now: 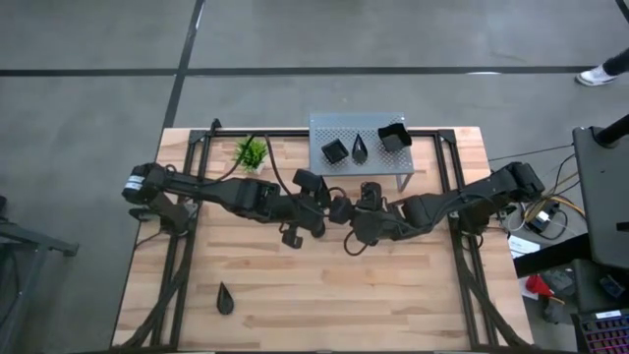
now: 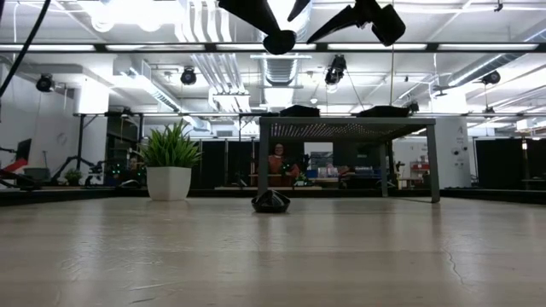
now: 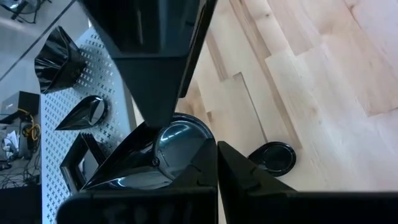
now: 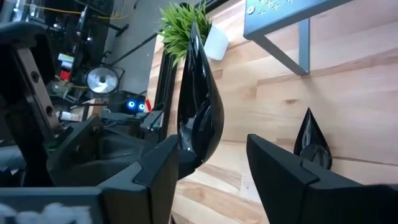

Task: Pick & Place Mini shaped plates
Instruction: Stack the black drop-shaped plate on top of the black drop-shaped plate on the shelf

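Note:
Both arms meet over the table's middle. My left gripper is shut on a glossy black teardrop plate, held high above the table. My right gripper is open with a finger on either side of that plate. A second teardrop plate lies flat on the table beneath them. A third teardrop plate lies near the table's near left corner. On the grey perforated shelf rest a square plate, a teardrop plate and a deeper square plate. My left gripper pinches the teardrop plate between its two fingers at the rim of the rounded end. The plate is lifted clear and stands on edge, its pointed tip upward. My right gripper has one finger close against the plate's rounded end; I cannot tell whether it touches.
A small green potted plant stands at the far side, left of the shelf. The shelf's legs stand close beyond the grippers. Bare wood lies across the near half of the table. A person's shoe shows on the floor at far right.

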Robot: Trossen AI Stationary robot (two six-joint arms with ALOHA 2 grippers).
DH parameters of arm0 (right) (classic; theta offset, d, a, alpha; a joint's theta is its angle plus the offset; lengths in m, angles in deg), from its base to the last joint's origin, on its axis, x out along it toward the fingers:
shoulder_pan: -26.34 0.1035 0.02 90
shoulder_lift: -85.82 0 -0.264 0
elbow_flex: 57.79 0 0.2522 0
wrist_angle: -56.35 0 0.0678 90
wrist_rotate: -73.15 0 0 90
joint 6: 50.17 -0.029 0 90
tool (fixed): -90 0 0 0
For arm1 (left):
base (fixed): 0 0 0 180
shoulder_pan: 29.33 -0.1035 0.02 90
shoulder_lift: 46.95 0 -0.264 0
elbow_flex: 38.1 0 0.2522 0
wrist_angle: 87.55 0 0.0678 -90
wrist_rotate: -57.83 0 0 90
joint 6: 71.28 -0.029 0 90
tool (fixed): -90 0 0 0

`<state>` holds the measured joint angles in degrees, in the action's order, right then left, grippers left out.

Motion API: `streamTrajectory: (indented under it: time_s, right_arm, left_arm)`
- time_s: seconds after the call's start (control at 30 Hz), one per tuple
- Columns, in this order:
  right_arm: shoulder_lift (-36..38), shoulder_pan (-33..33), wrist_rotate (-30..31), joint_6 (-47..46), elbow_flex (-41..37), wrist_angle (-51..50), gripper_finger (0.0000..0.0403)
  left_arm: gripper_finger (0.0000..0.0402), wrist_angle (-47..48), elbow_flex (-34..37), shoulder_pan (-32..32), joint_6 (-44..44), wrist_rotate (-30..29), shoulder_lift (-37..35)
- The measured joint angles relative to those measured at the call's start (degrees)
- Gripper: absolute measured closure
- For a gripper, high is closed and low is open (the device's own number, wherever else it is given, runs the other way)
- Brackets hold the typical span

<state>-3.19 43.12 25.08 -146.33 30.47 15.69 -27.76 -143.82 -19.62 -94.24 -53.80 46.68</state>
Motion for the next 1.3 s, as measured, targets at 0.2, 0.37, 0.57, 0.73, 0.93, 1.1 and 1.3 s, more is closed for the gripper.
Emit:
streamTrajectory:
  time_s: [0.2,0.37,0.57,0.73,0.93,1.1,1.3]
  right_arm:
    - [0.0,-0.3,-0.3,0.8,0.0,0.3,0.0258]
    - [0.0,-0.5,-0.4,1.5,0.0,0.3,0.0293]
    - [0.0,-1.0,-0.4,1.9,0.0,0.3,0.0315]
    - [0.0,-1.6,-1.8,2.6,0.0,0.2,0.0319]
    - [0.0,-2.3,-2.1,3.6,0.0,0.2,0.0325]
    - [-0.1,-2.5,-2.1,4.0,0.0,0.2,0.0345]
    - [-0.1,-2.8,-3.1,5.7,0.0,0.3,0.0377]
  left_arm:
    - [0.0401,0.4,0.1,0.0,0.0,0.0,0.0]
    - [0.0401,0.4,0.1,0.0,0.0,0.0,0.0]
    - [0.0401,0.3,0.0,0.2,-0.1,0.0,0.0]
    - [0.0401,0.2,-0.1,0.3,-0.1,0.0,0.0]
    - [0.0401,0.2,-0.2,0.3,-1.1,0.0,0.0]
    - [0.0401,0.3,-0.2,0.3,-1.2,0.0,0.0]
    - [0.0401,0.1,-0.2,0.3,-2.8,-0.1,0.0]
